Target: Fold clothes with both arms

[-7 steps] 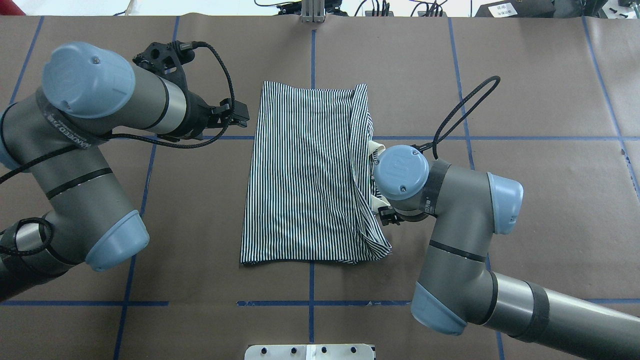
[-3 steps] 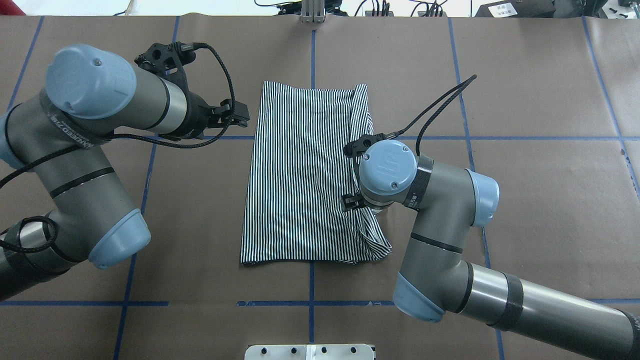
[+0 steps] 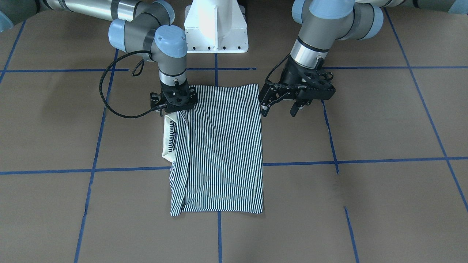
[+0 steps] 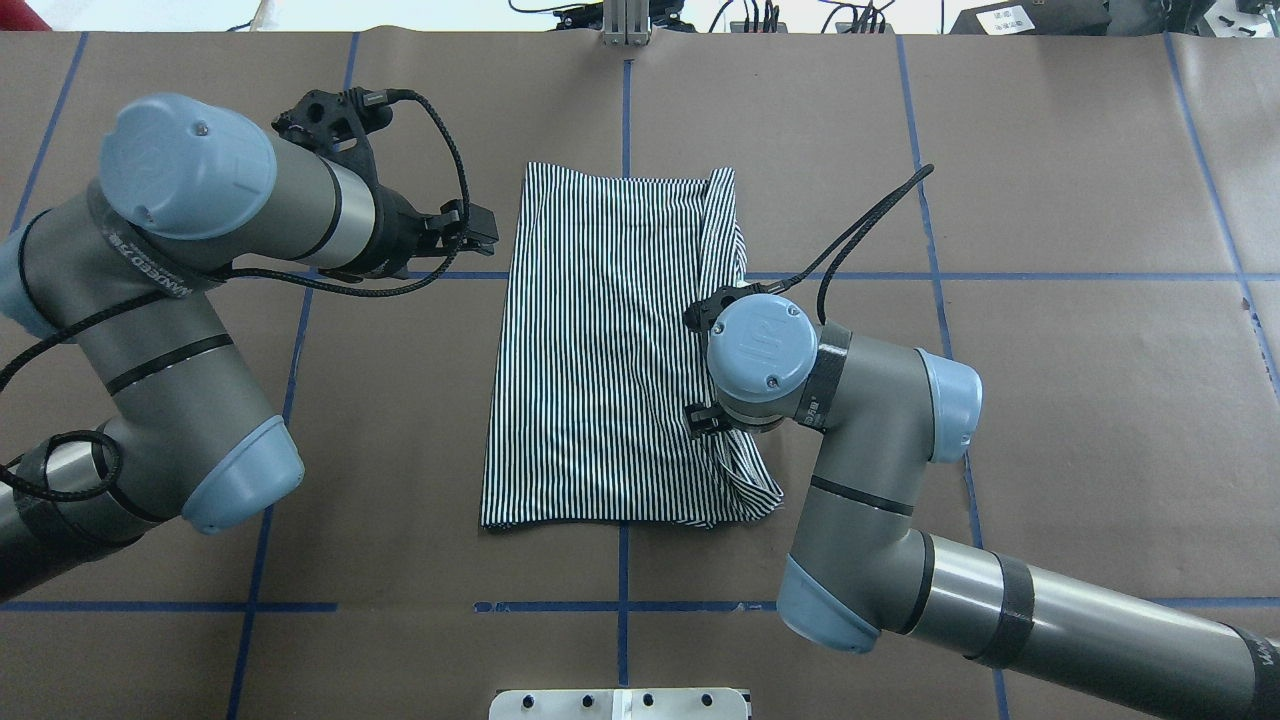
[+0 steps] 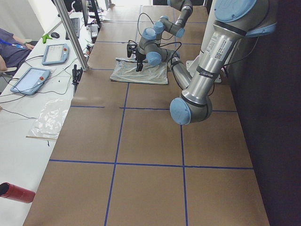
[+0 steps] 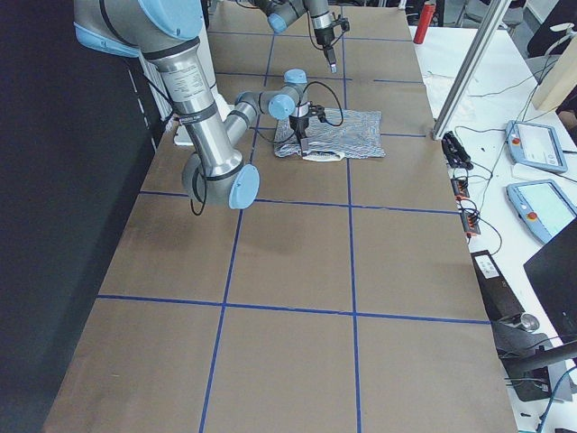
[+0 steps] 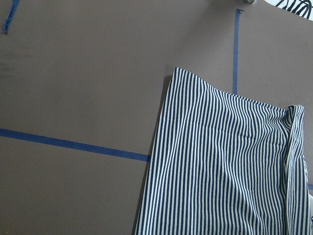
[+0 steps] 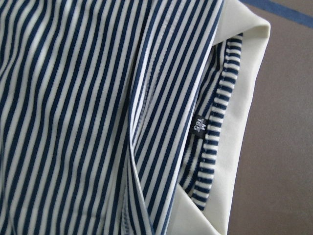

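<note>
The striped polo shirt (image 4: 610, 350) lies flat in the middle of the desk (image 4: 1100, 200), already gathered into a long rectangle. Its cream collar (image 3: 167, 142) pokes out along the edge on the robot's right, beside a loose doubled ridge of fabric. The right tool (image 3: 174, 104) points straight down over that collar edge, probably because this untidy side is what needs tucking or lifting next. Its wrist camera fills with collar and the size label (image 8: 197, 126), and no fingers show, as it is spread wide, not closed on cloth. The left tool (image 3: 278, 111) hangs raised just off the opposite, tidy edge, its fingers (image 3: 293, 109) spread wide and empty. It seems placed clear of the fabric and the right arm, yet near enough to pin or grip that side.
</note>
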Robot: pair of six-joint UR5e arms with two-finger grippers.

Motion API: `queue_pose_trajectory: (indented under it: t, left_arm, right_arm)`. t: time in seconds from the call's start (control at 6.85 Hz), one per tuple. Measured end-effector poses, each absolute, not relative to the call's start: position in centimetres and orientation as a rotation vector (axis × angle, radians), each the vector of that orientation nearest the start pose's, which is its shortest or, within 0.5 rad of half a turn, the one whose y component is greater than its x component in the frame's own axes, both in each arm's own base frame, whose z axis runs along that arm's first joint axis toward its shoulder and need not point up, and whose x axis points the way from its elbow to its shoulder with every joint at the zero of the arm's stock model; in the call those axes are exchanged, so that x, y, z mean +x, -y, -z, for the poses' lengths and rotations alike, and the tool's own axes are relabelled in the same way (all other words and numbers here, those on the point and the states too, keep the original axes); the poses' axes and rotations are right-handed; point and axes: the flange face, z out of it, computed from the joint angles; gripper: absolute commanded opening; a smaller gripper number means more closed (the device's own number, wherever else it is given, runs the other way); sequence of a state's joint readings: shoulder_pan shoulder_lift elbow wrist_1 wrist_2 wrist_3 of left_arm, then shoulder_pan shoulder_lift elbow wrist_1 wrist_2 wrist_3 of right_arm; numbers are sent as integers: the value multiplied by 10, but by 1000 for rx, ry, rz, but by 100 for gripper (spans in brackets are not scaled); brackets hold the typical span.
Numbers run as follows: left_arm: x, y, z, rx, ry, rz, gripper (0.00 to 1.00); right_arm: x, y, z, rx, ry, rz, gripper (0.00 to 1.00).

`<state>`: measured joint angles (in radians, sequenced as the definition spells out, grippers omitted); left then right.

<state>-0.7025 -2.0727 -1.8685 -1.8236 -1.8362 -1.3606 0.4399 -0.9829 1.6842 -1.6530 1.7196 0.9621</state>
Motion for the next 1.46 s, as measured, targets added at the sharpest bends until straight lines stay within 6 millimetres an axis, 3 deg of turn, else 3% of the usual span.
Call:
queue_pose_trajectory:
  t: [0.73,1.46]
  left_arm:
    - [398,476,-215,245,-1049,304,100]
    - [398,476,-213,245,-1052,305,100]
  right_arm:
    - [-570,379,-286,166,595,232,100]
    - [-563,377,-296,120,518,227,100]
